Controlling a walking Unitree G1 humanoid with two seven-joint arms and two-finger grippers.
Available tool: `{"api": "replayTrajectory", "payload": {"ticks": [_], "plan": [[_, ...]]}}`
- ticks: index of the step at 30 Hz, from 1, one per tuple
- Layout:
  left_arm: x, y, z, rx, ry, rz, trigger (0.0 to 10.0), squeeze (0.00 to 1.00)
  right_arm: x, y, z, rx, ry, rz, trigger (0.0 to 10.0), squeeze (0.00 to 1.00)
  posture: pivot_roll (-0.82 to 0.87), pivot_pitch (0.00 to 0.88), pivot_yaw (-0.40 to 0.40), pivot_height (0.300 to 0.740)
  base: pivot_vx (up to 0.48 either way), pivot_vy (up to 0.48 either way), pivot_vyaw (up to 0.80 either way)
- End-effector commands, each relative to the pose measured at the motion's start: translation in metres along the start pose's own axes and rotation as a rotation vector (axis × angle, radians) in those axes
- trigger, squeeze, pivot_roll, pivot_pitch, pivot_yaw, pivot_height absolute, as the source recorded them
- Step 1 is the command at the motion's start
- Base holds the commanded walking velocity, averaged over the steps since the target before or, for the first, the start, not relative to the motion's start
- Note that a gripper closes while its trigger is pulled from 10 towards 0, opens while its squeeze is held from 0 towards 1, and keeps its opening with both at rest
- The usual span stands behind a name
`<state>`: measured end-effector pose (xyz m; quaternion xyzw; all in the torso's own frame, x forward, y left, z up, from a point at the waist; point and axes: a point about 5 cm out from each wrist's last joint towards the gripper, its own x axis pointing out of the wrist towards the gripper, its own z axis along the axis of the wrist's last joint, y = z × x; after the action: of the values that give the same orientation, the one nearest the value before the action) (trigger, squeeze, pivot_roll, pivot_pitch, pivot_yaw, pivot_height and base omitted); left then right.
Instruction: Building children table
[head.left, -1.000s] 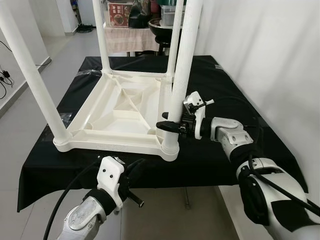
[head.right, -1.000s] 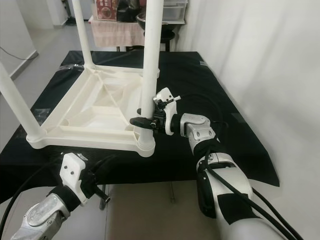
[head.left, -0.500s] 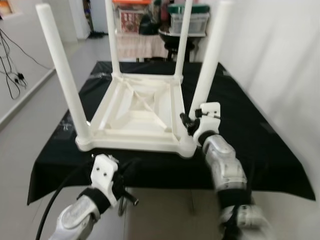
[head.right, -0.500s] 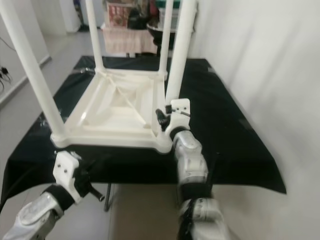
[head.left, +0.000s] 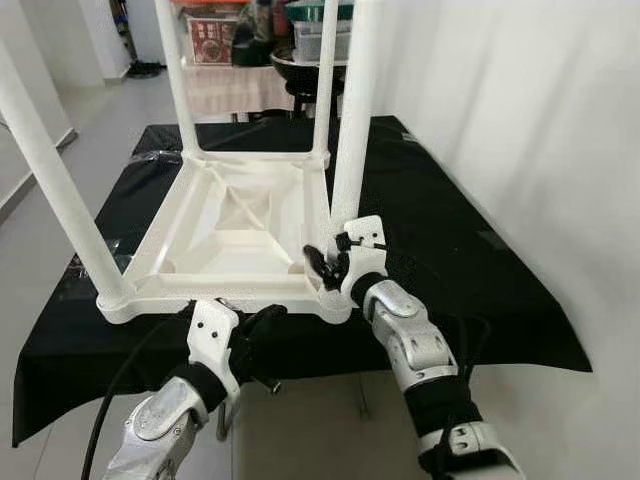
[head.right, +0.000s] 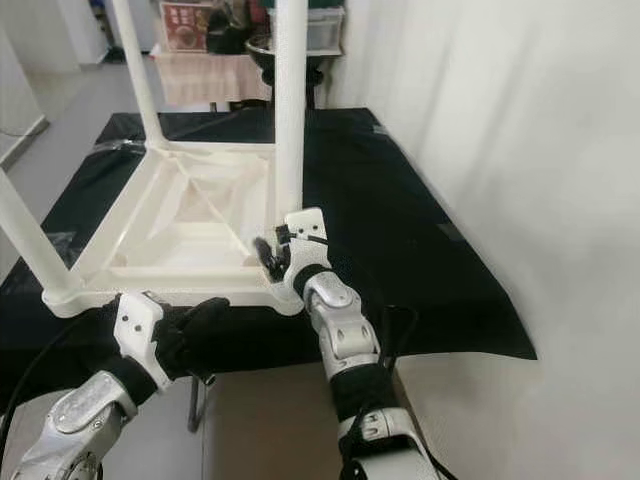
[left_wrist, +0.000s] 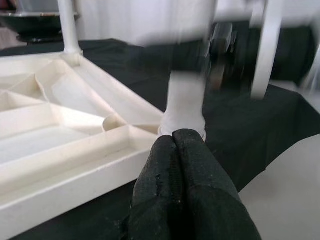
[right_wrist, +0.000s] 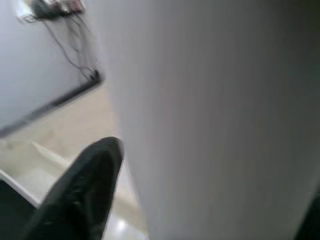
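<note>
A white plastic children's table (head.left: 230, 230) lies upside down on a black-covered table (head.left: 470, 250), its legs pointing up. My right gripper (head.left: 328, 262) sits at the foot of the near right leg (head.left: 352, 130), just above the corner socket, shut on the leg. In the right wrist view the white leg (right_wrist: 215, 120) is pressed close beside one black finger (right_wrist: 85, 190). My left gripper (head.left: 262, 325) hovers just below the black table's front edge, shut and holding nothing. In the left wrist view its tips (left_wrist: 175, 137) point at that same corner socket (left_wrist: 184, 117).
A white wall (head.left: 520, 100) runs close along the right side of the black table. Behind it stands a cloth-draped table (head.left: 230, 85) with boxes and a dark bowl (head.left: 300, 62). Grey floor (head.left: 60, 140) lies open on the left.
The camera has shifted. My right arm has swung round from the right side to the front, with its gripper staying at the near right leg's base. The left gripper has risen slightly.
</note>
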<state>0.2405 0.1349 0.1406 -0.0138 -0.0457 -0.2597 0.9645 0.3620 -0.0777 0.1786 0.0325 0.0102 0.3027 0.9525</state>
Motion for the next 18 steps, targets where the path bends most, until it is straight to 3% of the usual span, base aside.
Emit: {"api": "replayTrajectory", "payload": {"ticks": [1,3,4,5,8,10,18], "plan": [[0.002,-0.001,-0.004,0.010,0.013,-0.010,10.0,0.00,0.004,0.002,0.015,-0.027,-0.053,0.183,10.0,1.00,0.03,0.000,-0.049,0.740,0.000,0.000,0.00],[0.002,-0.001,-0.004,0.010,0.013,-0.010,10.0,0.00,0.005,0.001,0.015,-0.032,-0.055,0.200,10.0,1.00,0.03,0.000,-0.049,0.740,0.000,0.000,0.00],[0.003,-0.001,-0.004,0.010,0.012,-0.011,10.0,0.00,0.005,-0.001,0.016,-0.054,-0.055,0.213,10.0,0.70,0.04,0.000,-0.050,0.740,0.000,0.000,0.00],[0.003,-0.001,-0.005,0.010,0.012,-0.012,10.0,0.00,0.005,-0.004,0.017,-0.077,-0.051,0.230,10.0,0.00,0.04,0.000,-0.050,0.740,0.000,0.000,0.00],[0.003,-0.002,-0.005,0.009,0.012,-0.015,10.0,0.00,0.005,-0.009,0.017,-0.114,-0.011,0.319,10.0,0.00,0.05,0.000,-0.057,0.740,0.000,0.000,0.00],[0.004,-0.004,-0.006,0.010,0.013,-0.018,10.0,0.00,0.001,-0.020,0.016,-0.147,0.109,0.525,10.0,0.00,0.06,0.000,-0.063,0.740,0.000,0.000,0.00],[0.003,-0.005,-0.007,0.012,0.014,-0.021,10.0,0.00,0.000,-0.026,0.016,-0.092,0.143,0.589,10.0,0.00,0.06,0.000,-0.057,0.740,0.000,0.000,0.00]]}}
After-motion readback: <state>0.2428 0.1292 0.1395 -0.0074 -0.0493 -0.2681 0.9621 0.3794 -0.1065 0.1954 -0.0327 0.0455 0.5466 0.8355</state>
